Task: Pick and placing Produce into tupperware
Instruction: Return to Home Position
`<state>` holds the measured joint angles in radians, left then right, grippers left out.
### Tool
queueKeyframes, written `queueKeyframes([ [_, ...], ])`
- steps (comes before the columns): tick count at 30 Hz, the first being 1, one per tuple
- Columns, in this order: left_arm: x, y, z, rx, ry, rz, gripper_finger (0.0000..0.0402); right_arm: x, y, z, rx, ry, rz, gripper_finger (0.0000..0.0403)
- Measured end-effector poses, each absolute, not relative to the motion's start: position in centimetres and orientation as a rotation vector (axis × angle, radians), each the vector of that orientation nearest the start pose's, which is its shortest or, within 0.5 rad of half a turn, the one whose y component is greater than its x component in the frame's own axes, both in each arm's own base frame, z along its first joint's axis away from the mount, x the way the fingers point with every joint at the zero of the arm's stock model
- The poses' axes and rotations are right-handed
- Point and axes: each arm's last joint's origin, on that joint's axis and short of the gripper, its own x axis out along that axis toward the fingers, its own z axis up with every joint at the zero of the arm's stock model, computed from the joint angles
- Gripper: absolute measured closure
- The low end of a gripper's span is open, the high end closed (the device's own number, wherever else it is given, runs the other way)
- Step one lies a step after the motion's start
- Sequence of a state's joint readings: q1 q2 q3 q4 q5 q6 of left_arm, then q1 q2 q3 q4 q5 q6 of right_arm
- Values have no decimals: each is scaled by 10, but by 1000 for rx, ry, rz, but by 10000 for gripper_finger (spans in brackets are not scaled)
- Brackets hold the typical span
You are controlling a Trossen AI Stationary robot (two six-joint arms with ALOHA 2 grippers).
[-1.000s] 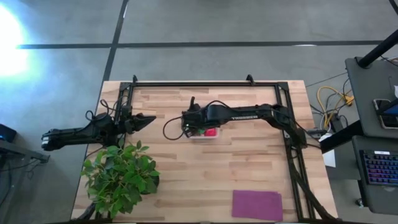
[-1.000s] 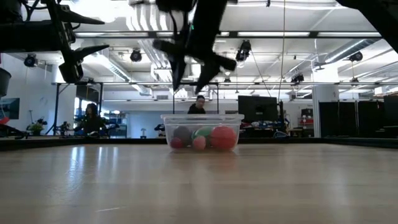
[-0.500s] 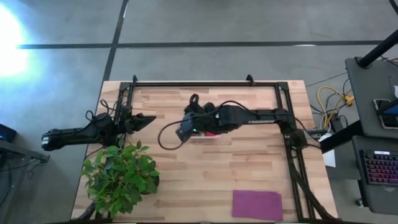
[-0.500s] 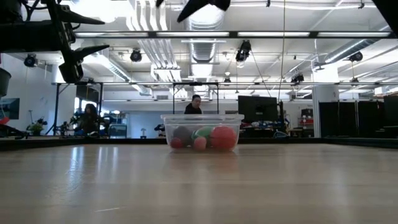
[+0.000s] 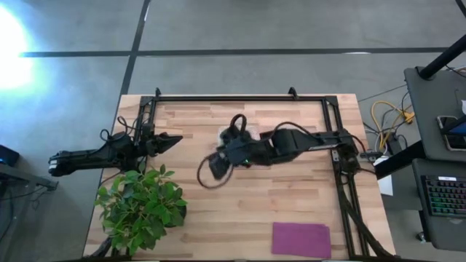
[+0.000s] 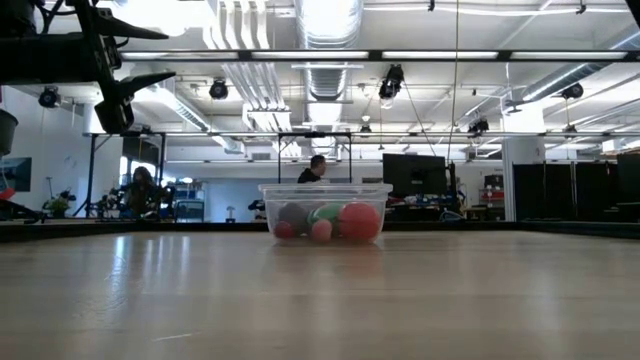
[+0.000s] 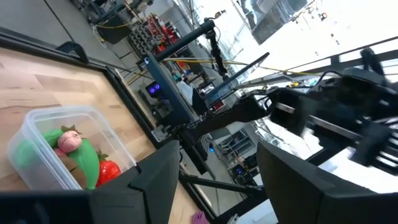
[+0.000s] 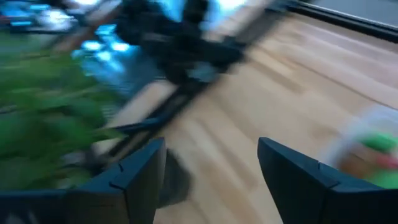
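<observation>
The clear tupperware (image 6: 325, 190) stands on its base mid-table. It holds a brown ball (image 6: 292, 215), a green piece (image 6: 326, 211), a red ball (image 6: 358, 220) and tiny pink and red pieces. In the left wrist view the tupperware (image 7: 37, 124) shows green pieces, a pink one and a red strawberry. My right gripper (image 8: 211, 168) is open, high above the table beside the tupperware's left, and its arm (image 5: 291, 142) hides the tupperware from above. My left gripper (image 5: 171, 140) waits open at the table's left.
A leafy green plant (image 5: 142, 204) stands at the near left corner, close under my left arm. A flat purple mat (image 5: 301, 239) lies near the near right edge. A black frame rail (image 5: 240, 98) runs along the far edge. People (image 6: 317, 168) show in the room behind.
My right gripper has risen from just above the tupperware, out of the top of the low view. It has drawn slightly toward the near edge and tipped to face the table's left. The produce in the tupperware has stayed still.
</observation>
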<state>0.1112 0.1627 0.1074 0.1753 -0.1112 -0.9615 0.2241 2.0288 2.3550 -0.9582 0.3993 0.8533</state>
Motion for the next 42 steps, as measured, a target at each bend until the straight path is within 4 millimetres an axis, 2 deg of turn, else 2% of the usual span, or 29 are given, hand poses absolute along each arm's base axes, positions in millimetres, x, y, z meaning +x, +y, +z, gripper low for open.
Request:
queueKeyframes([
  [6, 102, 15, 204, -956, -218, 147, 201, 404, 84, 448, 568, 401, -298, 156],
  [16, 102, 15, 204, -956, -217, 147, 201, 375, 83, 475, 482, 361, -246, 159],
  [22, 102, 15, 204, -956, -217, 147, 201, 360, 77, 474, 448, 430, -329, 154],
  [26, 102, 15, 204, -956, -217, 147, 201, 358, 76, 472, 469, 436, -360, 154],
  [29, 102, 15, 204, -956, -218, 147, 201, 374, 83, 462, 483, 423, -277, 155],
  [32, 102, 15, 204, -956, -217, 147, 201, 394, 92, 442, 501, 391, -178, 156],
  [37, 102, 15, 204, -956, -219, 147, 201, 426, 107, 416, 512, 104, 69, 152],
  [40, 102, 15, 204, -956, -218, 147, 201, 431, 111, 393, 514, 12, 192, 152],
  [42, 102, 15, 204, -956, -217, 147, 201, 428, 109, 378, 532, 26, 196, 154],
])
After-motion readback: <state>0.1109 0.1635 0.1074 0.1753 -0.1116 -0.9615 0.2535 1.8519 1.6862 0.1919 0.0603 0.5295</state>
